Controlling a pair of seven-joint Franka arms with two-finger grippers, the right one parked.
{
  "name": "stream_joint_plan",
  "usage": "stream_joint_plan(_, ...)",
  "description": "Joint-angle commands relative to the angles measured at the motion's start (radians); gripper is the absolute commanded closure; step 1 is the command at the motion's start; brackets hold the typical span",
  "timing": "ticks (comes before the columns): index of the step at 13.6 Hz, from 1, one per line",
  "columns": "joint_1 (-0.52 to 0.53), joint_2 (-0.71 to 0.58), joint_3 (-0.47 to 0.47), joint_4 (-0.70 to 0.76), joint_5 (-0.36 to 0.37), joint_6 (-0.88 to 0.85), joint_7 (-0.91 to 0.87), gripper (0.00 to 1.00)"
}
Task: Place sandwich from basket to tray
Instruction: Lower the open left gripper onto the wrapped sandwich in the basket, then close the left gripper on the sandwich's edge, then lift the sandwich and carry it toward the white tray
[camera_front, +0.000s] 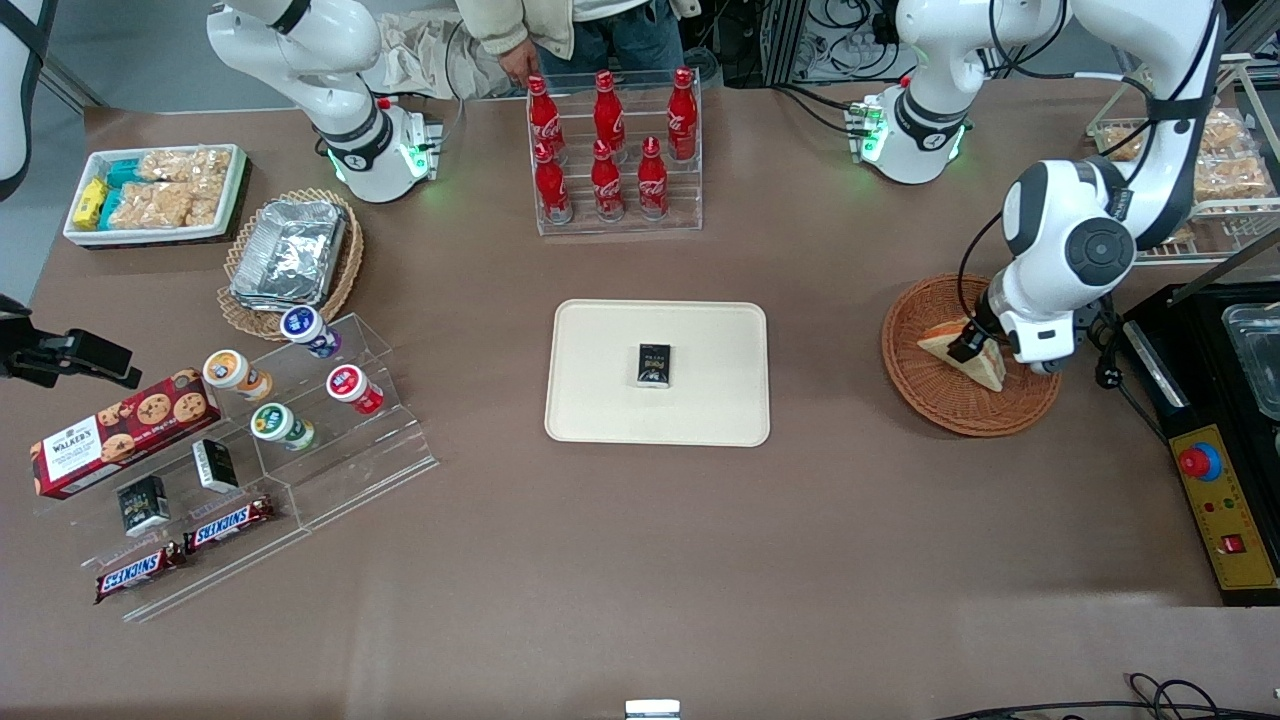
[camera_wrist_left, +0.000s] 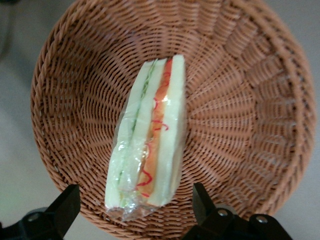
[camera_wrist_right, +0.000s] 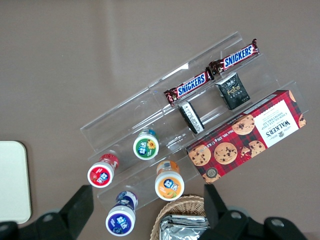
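- The working arm reaches out from its base over the working arm's end of the table (camera_front: 640, 560), its forearm bent downward so the wrist points into the basket (camera_front: 940, 405).
- The pincer (camera_front: 972, 343) hovers above the basket, over the sandwich (camera_front: 985, 362).
- In the left wrist view the pincer (camera_wrist_left: 135, 206) has its two dark fingers (camera_wrist_left: 64, 204) spread apart, one on each side of the sandwich's (camera_wrist_left: 150, 135) near end, with a visible gap between each finger and the wrapping.
- The sandwich lies on the woven floor of the basket (camera_wrist_left: 240, 100), wrapped in clear film, its green and orange-red filling layers facing the wrist camera.
- The tray (camera_front: 600, 400) lies flat at the middle of the table, well apart from the basket, toward the parked arm's end from it.
- A small dark packet (camera_front: 655, 365) rests near the centre of the tray.
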Motion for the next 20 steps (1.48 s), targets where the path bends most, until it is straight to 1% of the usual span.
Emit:
stream_joint_plan(1, 0.004, -0.003, 0.0, -0.046, 0.023, 0.065, -0.024, 0.0)
stream_joint_plan(4, 0.006, 0.046, 0.001, -0.046, 0.023, 0.13, -0.022, 0.0)
stream_joint_plan(5, 0.006, 0.055, 0.001, -0.043, 0.023, 0.136, -0.022, 0.02)
stream_joint_plan(6, 0.006, 0.06, 0.001, -0.04, 0.023, 0.142, -0.024, 0.13)
stream_joint_plan(7, 0.006, 0.065, 0.001, -0.04, 0.023, 0.156, -0.022, 0.43)
stream_joint_plan(8, 0.006, 0.074, 0.001, -0.037, 0.023, 0.161, -0.022, 0.82)
stream_joint_plan(9, 0.006, 0.077, 0.001, -0.035, 0.023, 0.167, -0.021, 1.0)
stream_joint_plan(10, 0.006, 0.086, 0.001, -0.032, 0.023, 0.176, -0.008, 1.0)
stream_joint_plan(12, 0.004, 0.056, 0.001, -0.026, 0.023, 0.159, 0.024, 1.0)
stream_joint_plan(14, 0.004, -0.025, 0.0, 0.001, 0.021, 0.075, 0.109, 1.0)
stream_joint_plan(15, 0.001, -0.052, -0.003, 0.033, 0.02, 0.016, 0.108, 1.0)
stream_joint_plan(17, -0.012, -0.095, -0.017, 0.141, 0.018, -0.156, 0.122, 1.0)
stream_joint_plan(18, -0.012, -0.095, -0.043, 0.229, 0.018, -0.266, 0.14, 1.0)
stream_joint_plan(19, -0.012, -0.084, -0.078, 0.332, 0.003, -0.378, 0.185, 1.0)
stream_joint_plan(20, -0.012, -0.072, -0.091, 0.41, -0.017, -0.464, 0.221, 1.0)
